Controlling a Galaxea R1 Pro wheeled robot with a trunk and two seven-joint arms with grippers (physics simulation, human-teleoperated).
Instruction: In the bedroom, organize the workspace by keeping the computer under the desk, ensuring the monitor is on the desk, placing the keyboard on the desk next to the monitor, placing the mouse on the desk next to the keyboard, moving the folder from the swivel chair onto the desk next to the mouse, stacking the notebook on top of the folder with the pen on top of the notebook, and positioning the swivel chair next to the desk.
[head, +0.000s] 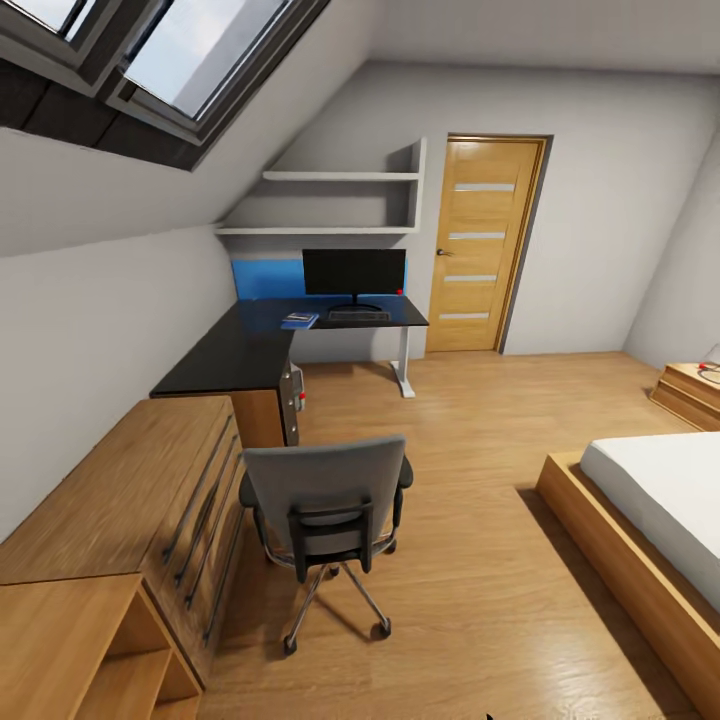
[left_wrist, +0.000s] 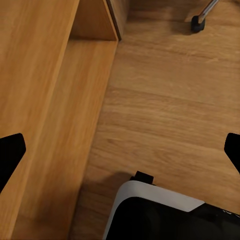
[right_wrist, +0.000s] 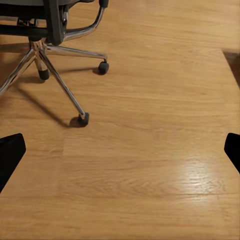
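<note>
The swivel chair (head: 325, 497) stands on the wood floor with its grey back toward me, hiding its seat. Its chrome base (right_wrist: 50, 55) lies beyond my right gripper (right_wrist: 120, 155), which is open and empty above the floor. My left gripper (left_wrist: 120, 155) is also open and empty. Far ahead is the black-topped desk (head: 240, 350) with the monitor (head: 354, 272) at its back. The keyboard (head: 358, 315) lies in front of the monitor. The blue folder (head: 300, 320) lies left of the keyboard with something pale on it. Mouse, pen and computer are too small or hidden to make out.
Low light-wood shelving (head: 120, 520) runs along the left wall, close by my left gripper (left_wrist: 45, 100). A low bed (head: 650, 520) fills the right side. A wooden door (head: 485, 245) is at the far wall. My own base (left_wrist: 160, 210) shows below the left gripper.
</note>
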